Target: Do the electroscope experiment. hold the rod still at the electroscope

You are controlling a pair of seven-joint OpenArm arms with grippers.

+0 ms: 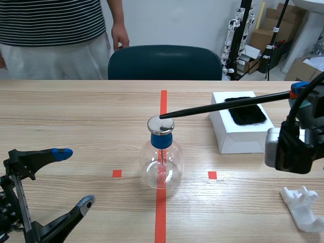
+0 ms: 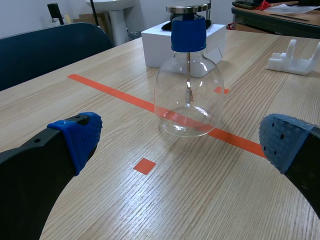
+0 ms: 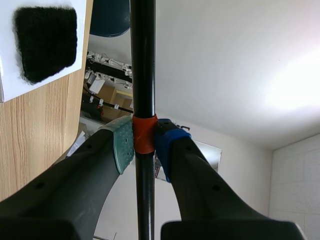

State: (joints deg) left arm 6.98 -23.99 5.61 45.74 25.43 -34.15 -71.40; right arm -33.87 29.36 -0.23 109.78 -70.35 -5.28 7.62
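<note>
A glass flask electroscope (image 1: 161, 164) with a blue stopper and a metal disc (image 1: 160, 124) on top stands on the red centre tape; from the left wrist it shows ahead of the fingers (image 2: 188, 92). A long black rod (image 1: 228, 106) with an orange band reaches from the right, its tip held just above the disc. My right gripper (image 3: 144, 145) is shut on the rod (image 3: 142, 65) at the orange band. My left gripper (image 1: 73, 179) stands open low at the near left, well short of the flask, holding nothing (image 2: 185, 145).
A white box (image 1: 238, 129) with a black fur patch (image 1: 246, 112) lies right of the flask, under the rod. A white plastic stand (image 1: 304, 205) lies near the right front. A person stands to the left of a dark chair (image 1: 164, 63) across the table.
</note>
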